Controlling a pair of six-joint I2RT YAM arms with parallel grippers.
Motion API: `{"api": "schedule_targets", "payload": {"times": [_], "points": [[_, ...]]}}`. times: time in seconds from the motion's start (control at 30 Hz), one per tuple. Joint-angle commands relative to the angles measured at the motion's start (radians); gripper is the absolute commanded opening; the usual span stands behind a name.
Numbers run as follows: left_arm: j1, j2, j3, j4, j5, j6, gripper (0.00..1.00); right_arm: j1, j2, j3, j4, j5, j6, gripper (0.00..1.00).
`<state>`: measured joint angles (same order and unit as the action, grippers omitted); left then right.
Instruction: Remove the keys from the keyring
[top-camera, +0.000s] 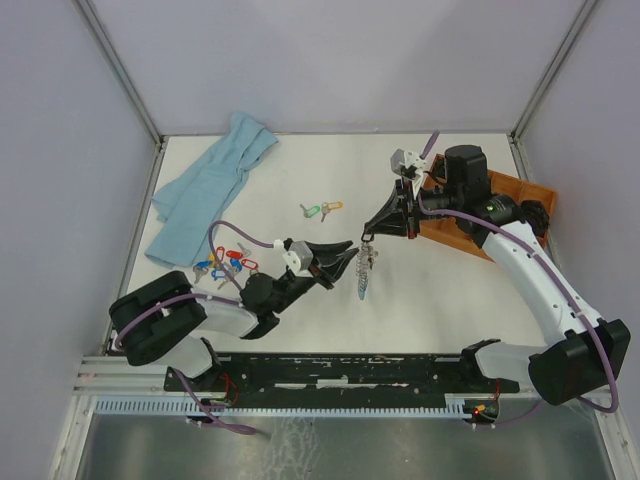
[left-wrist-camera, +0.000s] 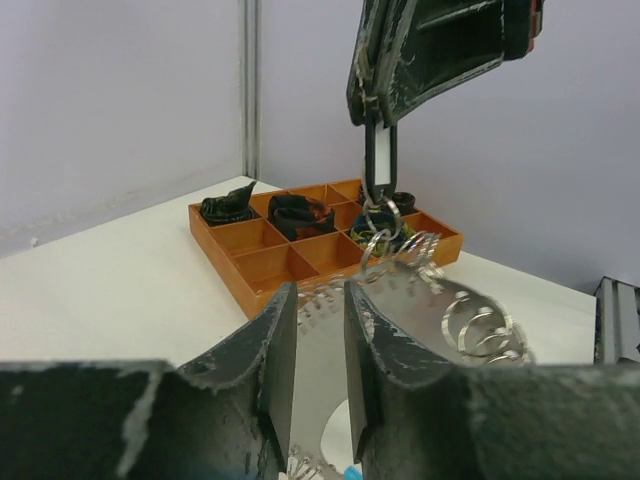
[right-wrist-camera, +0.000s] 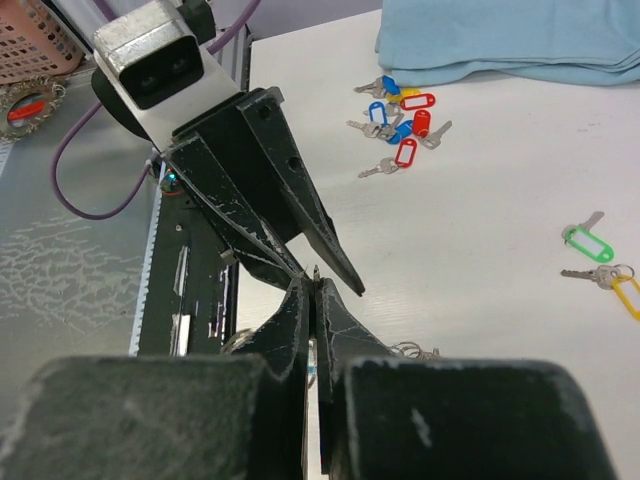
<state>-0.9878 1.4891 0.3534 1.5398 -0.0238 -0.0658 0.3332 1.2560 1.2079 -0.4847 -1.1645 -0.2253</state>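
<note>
The keyring (top-camera: 364, 268), thick with silver rings, hangs above the table with its light blue stretch (top-camera: 360, 290) lowest. My right gripper (top-camera: 372, 233) is shut on its top; in the left wrist view that gripper (left-wrist-camera: 375, 110) pinches a thin pale strip above the rings (left-wrist-camera: 480, 325). Its own view shows the jaws closed (right-wrist-camera: 316, 285). My left gripper (top-camera: 340, 258) is open beside the bunch, and its fingers (left-wrist-camera: 320, 300) have nothing between them. Loose tagged keys lie on the table: green (top-camera: 312, 211), yellow (top-camera: 331, 207), and a red-and-blue cluster (top-camera: 228, 265).
A light blue towel (top-camera: 210, 185) lies at the back left. A wooden compartment tray (top-camera: 528, 188) with dark items stands at the right, under the right arm, and shows in the left wrist view (left-wrist-camera: 250, 270). Walls close the table at the back and sides.
</note>
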Motion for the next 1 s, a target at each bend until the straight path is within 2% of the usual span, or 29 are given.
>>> {"api": "schedule_targets", "payload": {"times": [0.0, 0.13, 0.37, 0.6, 0.73, 0.97], "points": [[0.012, 0.0, -0.019, 0.174, 0.015, -0.006, 0.36, -0.004, -0.019, 0.016, 0.052, -0.051, 0.018, 0.01], [0.043, -0.09, -0.039, 0.056, 0.07, 0.002, 0.41, -0.003, -0.018, 0.023, 0.024, -0.053, -0.01, 0.01], [0.102, -0.349, 0.054, -0.496, 0.281, 0.072, 0.47, -0.004, -0.012, 0.033, -0.02, -0.06, -0.056, 0.01], [0.124, -0.379, 0.225, -0.869, 0.412, 0.101, 0.53, -0.004, -0.012, 0.035, -0.025, -0.066, -0.062, 0.01], [0.126, -0.353, 0.286, -0.966, 0.432, 0.092, 0.53, -0.003, -0.013, 0.034, -0.026, -0.069, -0.064, 0.01], [0.127, -0.313, 0.314, -0.951, 0.439, 0.039, 0.45, -0.004, -0.013, 0.034, -0.029, -0.071, -0.067, 0.01]]}}
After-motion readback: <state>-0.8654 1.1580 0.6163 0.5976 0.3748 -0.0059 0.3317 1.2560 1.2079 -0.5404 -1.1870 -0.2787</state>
